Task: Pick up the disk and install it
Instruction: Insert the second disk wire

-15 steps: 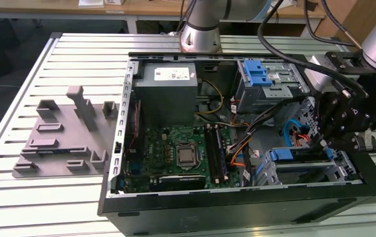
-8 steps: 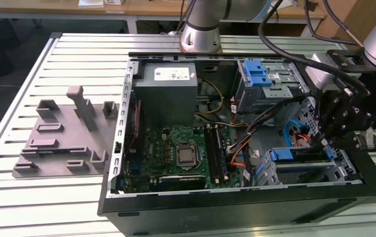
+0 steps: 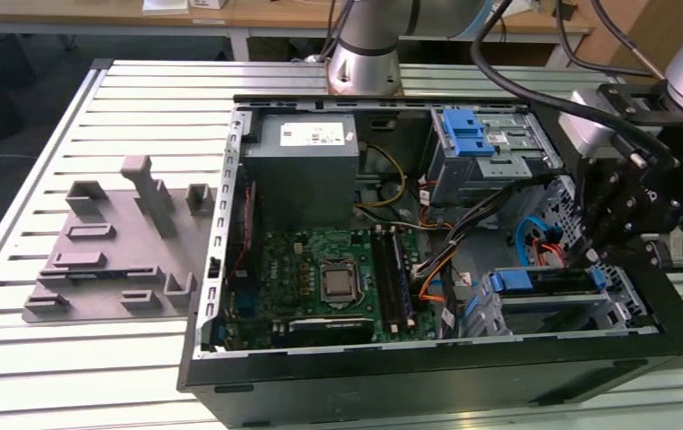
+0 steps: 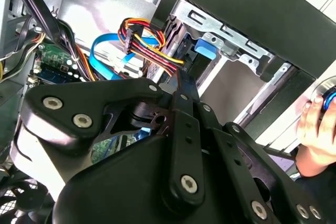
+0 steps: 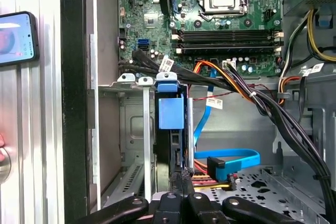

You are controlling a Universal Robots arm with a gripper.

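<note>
Blue plastic frames the disk (image 3: pixel 545 283), a flat grey hard drive in a blue carrier. It sits in the lower right of the exterior view, inside the open black computer case (image 3: pixel 437 381). It stands on its edge in the slot of the grey metal drive cage (image 3: pixel 614 313), so mostly its dark narrow side and the blue ends of the carrier are visible. In the first wrist view the blue tab of the disk (image 5: pixel 170 113) is at the mouth of the cage (image 5: pixel 131 145), level with the cage's bent metal lips.

I judge that the picking up is done and the installing is nearly done, because the disk is already between the cage walls. Whether it is pushed fully home I cannot tell. No cable is plugged into it as far as the pictures show.

The black gripper (image 3: pixel 595 258) hangs over the right end of the disk. In both wrist views its fingers (image 5: pixel 182 179) are drawn narrow, the tips close together at the disk's edge (image 4: pixel 181 85). Whether they pinch the disk or only press on it I cannot tell.

A flat blue cable (image 5: pixel 236 157) and a bundle of red and yellow wires (image 4: pixel 149 45) lie just beside the cage. The green motherboard (image 3: pixel 317 278) fills the middle of the case.
</note>
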